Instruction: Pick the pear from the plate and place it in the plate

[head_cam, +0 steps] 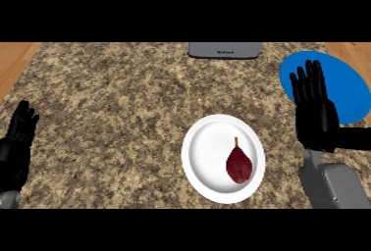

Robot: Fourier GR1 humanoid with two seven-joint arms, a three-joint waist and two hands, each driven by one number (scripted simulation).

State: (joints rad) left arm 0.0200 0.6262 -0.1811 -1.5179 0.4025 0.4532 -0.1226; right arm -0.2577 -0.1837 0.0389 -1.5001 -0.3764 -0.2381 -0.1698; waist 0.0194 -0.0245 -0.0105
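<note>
Lying on the white plate (206,142), the dark red pear (240,165) is below and to the left of the right hand (316,115).
This hand is released, with straight fingers, apart from the pear and partly over the blue plate (348,83). The left hand (18,139) rests released at the left edge of the bench (109,98), well apart.
</note>
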